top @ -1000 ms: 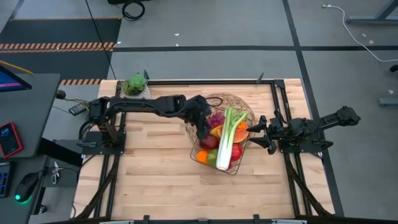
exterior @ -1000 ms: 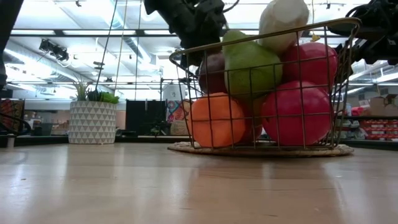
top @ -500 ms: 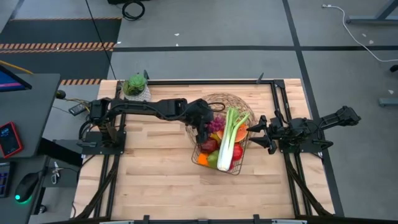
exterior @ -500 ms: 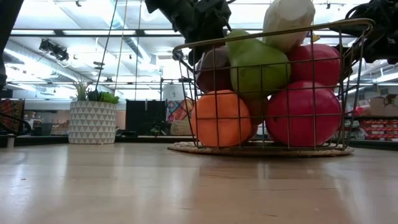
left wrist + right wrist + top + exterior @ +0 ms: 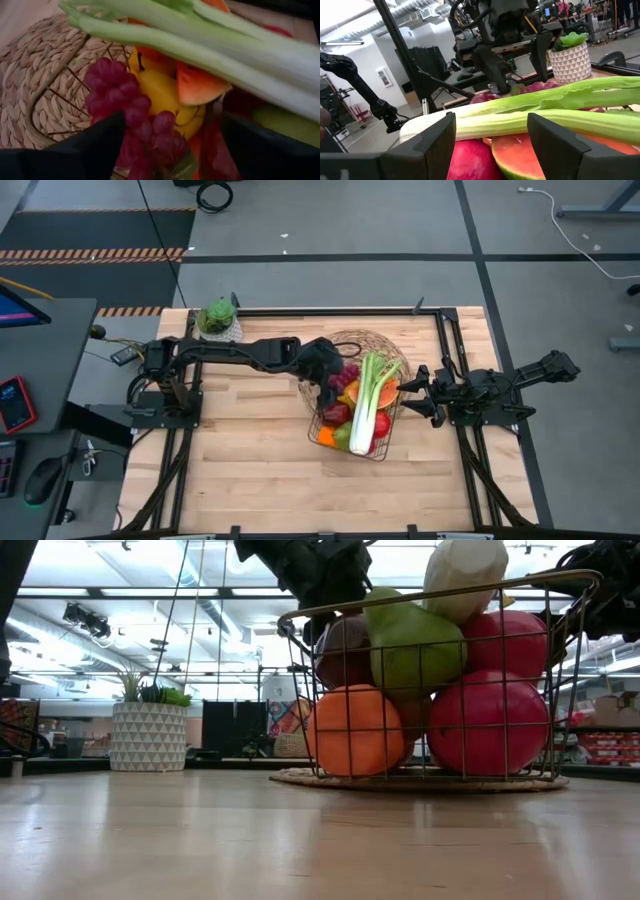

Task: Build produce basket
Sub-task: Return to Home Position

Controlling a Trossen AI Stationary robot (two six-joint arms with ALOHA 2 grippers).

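Shifted a touch toward the right edge since a second ago, and unchanged over the last half second, the basket (image 5: 312,425) stands on a round woven mat (image 5: 372,340) in the right half of the tabletop (image 5: 250,470). At its near side lie one orange (image 5: 355,730), one green pear (image 5: 410,640) and two bright red apples (image 5: 485,720), one atop the other. One darker red fruit (image 5: 340,650) sits above the orange. One celery stalk (image 5: 372,395) lies along the top of the heap from near to far. Beneath it show one watermelon slice (image 5: 197,85) and one yellow piece (image 5: 167,92). One bunch of grapes (image 5: 347,375) lies at the heap's far left, directly under the left gripper (image 5: 328,383), whose fingers are spread wide and hold nothing. Just beside the basket's right wall, the right gripper (image 5: 418,398) waits near the right edge, its fingers likewise wide apart. Farthest, one plant pot (image 5: 217,320) stands near the far left corner.
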